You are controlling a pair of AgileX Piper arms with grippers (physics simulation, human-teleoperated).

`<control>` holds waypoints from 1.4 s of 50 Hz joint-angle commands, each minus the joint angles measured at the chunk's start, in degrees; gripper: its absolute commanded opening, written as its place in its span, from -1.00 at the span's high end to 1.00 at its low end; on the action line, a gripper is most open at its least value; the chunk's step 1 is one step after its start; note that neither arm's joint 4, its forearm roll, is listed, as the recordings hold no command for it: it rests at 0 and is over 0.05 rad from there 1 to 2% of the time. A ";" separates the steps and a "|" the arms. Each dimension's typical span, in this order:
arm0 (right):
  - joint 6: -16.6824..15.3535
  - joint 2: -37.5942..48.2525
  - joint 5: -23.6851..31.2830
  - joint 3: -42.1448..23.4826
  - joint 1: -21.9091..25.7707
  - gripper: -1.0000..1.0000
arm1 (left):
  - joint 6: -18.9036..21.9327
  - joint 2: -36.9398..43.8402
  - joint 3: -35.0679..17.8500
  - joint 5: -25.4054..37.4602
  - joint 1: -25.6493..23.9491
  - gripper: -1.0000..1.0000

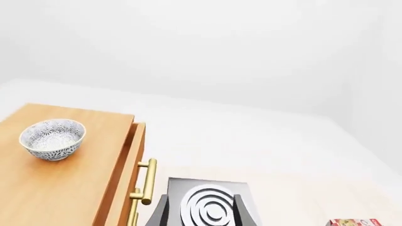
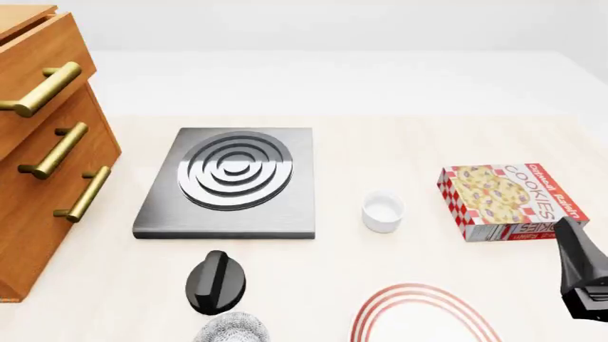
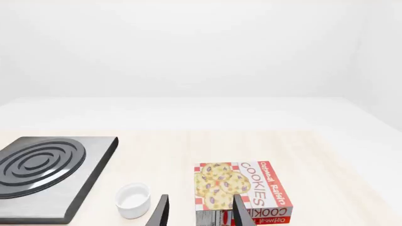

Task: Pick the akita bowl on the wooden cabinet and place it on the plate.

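The akita bowl (image 1: 52, 139), white with a fine grey speckle, stands upright on top of the wooden cabinet (image 1: 69, 188), away from its front edge. My left gripper (image 1: 201, 201) is open and holds nothing; it hangs apart from the bowl, above the level of the cabinet top, and points toward the stove. The front view cuts off the cabinet (image 2: 43, 153) top, so the bowl there is hidden. The plate (image 2: 425, 313) with red rings lies at the near edge, partly cropped. My right gripper (image 3: 199, 200) is open and empty, just short of the cookie box.
A grey stove slab (image 2: 233, 182) with silver rings sits mid-table, its black knob (image 2: 216, 282) in front of it. A second speckled bowl (image 2: 233, 331) peeks in at the near edge. A small white cup (image 2: 383, 211) and a cookie box (image 2: 508, 201) are right of the stove. The top drawer (image 1: 135, 155) stands slightly out.
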 commanded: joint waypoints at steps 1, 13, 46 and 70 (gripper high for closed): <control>0.01 0.00 0.00 0.00 0.00 -1.00 | -2.48 4.64 -9.02 4.59 3.46 -1.00; 0.00 0.00 0.00 0.00 -0.01 -1.00 | -5.37 7.48 -13.85 6.11 9.30 -1.00; 0.00 0.00 0.00 0.00 0.01 -1.00 | -5.12 13.93 -18.18 4.08 25.76 -1.00; 0.00 0.00 0.00 0.00 -0.01 -1.00 | -6.02 17.61 -18.24 -0.34 33.98 -1.00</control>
